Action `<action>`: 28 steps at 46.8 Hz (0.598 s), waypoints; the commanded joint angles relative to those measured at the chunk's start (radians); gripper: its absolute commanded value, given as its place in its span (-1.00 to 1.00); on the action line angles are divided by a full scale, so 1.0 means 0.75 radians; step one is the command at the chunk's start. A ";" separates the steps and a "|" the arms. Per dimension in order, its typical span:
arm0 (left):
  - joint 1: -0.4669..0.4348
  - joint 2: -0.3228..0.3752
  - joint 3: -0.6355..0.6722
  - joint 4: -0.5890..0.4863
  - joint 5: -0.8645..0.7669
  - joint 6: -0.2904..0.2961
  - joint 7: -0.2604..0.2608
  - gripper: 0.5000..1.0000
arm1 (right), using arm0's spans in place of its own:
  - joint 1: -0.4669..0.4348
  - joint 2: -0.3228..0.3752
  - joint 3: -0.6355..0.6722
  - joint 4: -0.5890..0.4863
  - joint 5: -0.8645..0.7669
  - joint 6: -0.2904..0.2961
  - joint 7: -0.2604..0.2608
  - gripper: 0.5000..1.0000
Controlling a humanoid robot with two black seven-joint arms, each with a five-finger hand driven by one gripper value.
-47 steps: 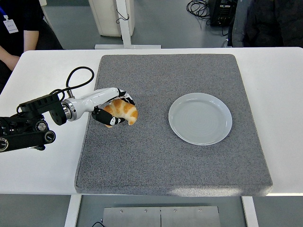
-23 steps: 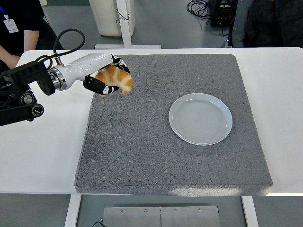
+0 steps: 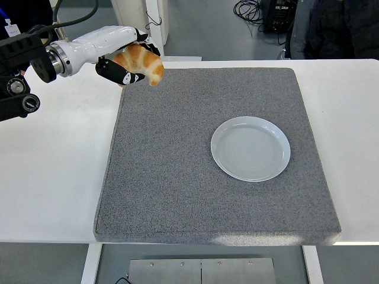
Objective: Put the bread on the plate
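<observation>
A golden croissant (image 3: 143, 63) hangs high above the far left corner of the grey mat (image 3: 177, 177), held in my left hand (image 3: 127, 62), whose black fingers are curled around it. The arm comes in from the upper left with a white forearm. A pale grey round plate (image 3: 250, 148) lies empty on the right half of the mat, well to the right of and nearer than the croissant. My right arm is out of view.
The mat covers most of the white table (image 3: 53, 177). A person in dark clothes (image 3: 23, 23) stands at the top left, another dark figure (image 3: 337, 26) at the top right. Cables (image 3: 249, 10) lie on the floor behind the table.
My left hand has lifted the croissant off the mat's left side, carrying it upward and toward the far edge. The plate has stayed in place.
</observation>
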 commanded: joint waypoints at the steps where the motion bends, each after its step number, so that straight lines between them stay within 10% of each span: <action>1: -0.023 -0.012 -0.001 0.001 0.000 -0.004 0.000 -1.00 | 0.000 0.000 -0.001 0.000 0.000 0.000 0.000 1.00; 10: -0.037 -0.100 -0.005 0.044 -0.002 -0.002 0.006 -1.00 | 0.000 0.000 0.002 0.000 0.000 0.000 0.000 1.00; 28: 0.063 -0.621 -0.011 0.461 -0.039 0.010 -0.004 -1.00 | 0.000 0.000 -0.001 0.000 0.000 0.000 0.000 1.00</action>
